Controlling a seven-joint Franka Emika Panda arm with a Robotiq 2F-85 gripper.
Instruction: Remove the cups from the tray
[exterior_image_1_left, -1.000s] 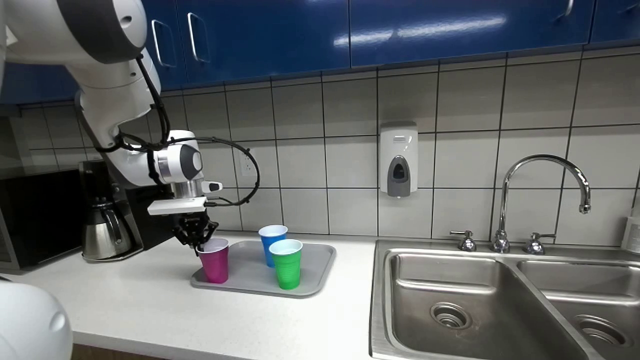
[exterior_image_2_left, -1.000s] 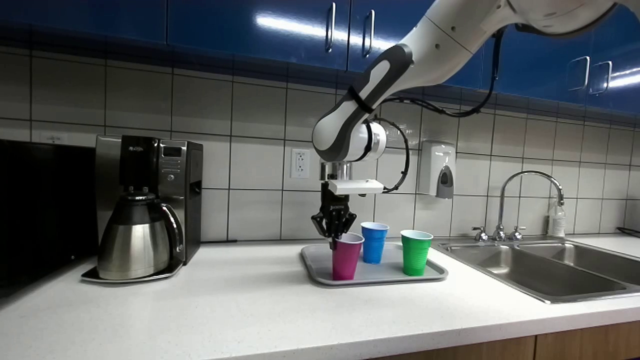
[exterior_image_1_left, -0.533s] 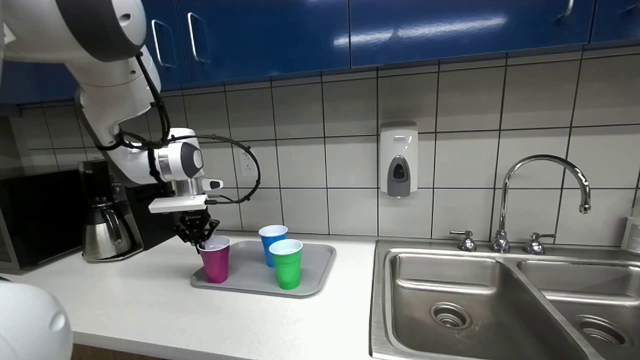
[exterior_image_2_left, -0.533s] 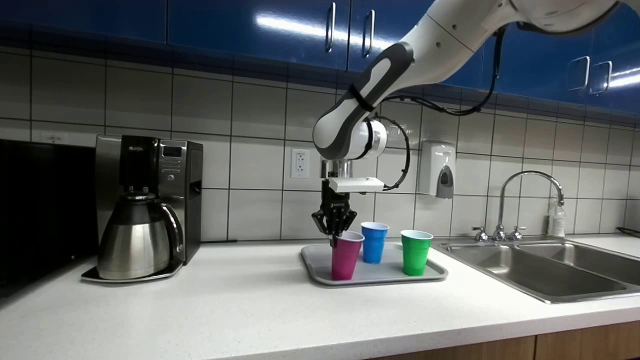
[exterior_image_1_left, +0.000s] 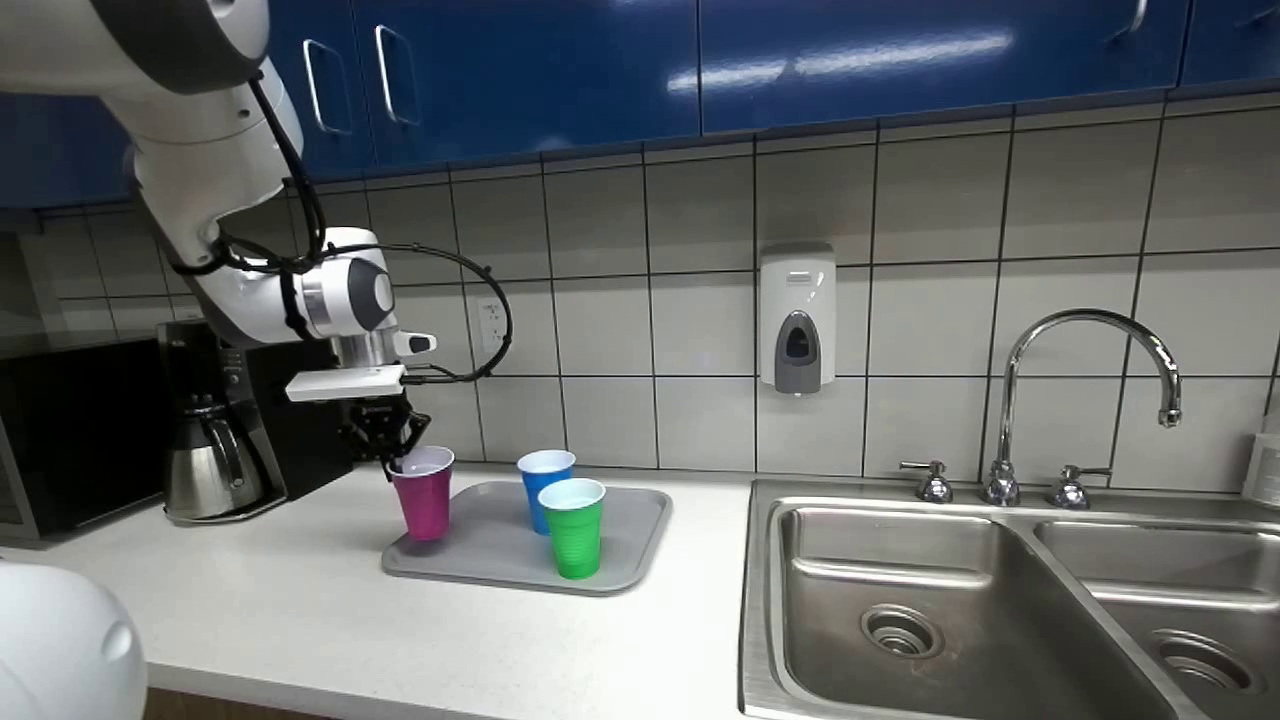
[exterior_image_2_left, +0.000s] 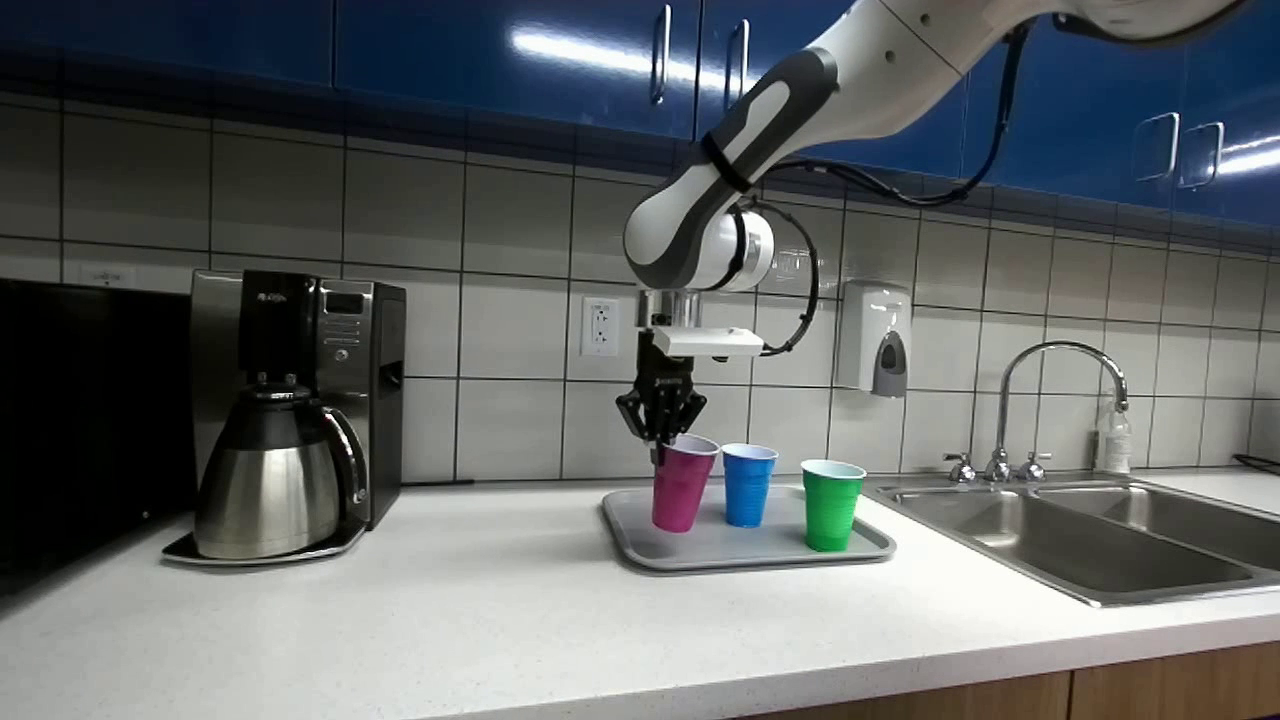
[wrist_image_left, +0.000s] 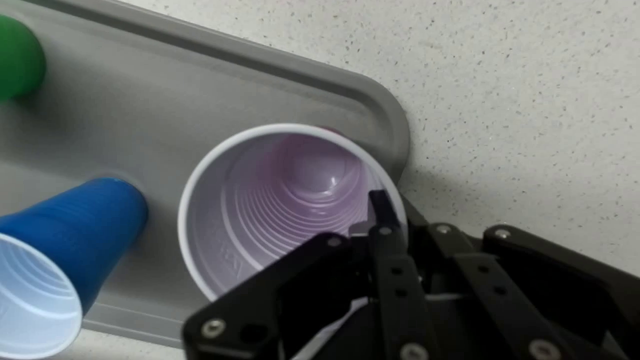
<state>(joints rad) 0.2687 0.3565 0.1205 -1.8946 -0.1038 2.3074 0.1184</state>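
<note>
My gripper (wrist_image_left: 397, 207) is shut on the rim of the magenta-pink cup (exterior_image_2_left: 684, 492), one finger inside it and one outside. In both exterior views this cup hangs slightly tilted, its base just above the near-left part of the grey tray (exterior_image_1_left: 500, 562). The wrist view looks down into its pale interior. On the tray, the blue cup (exterior_image_2_left: 746, 490) stands upright towards the back, and the green cup (exterior_image_1_left: 576, 530) is upright nearer the front. Parts of the blue cup (wrist_image_left: 95, 220) and the green cup (wrist_image_left: 20, 57) show at the left in the wrist view.
White countertop (exterior_image_2_left: 400, 620) surrounds the tray. A coffee maker with a steel pot (exterior_image_2_left: 270, 490) stands to the left, beside a black appliance (exterior_image_2_left: 90, 420). To the right lies the steel sink (exterior_image_1_left: 900, 560) with its faucet (exterior_image_1_left: 1010, 400). A tiled wall runs behind.
The gripper has risen with the magenta-pink cup, lifting its base off the tray. Both have hardly moved sideways. The blue and green cups and the tray have stayed put.
</note>
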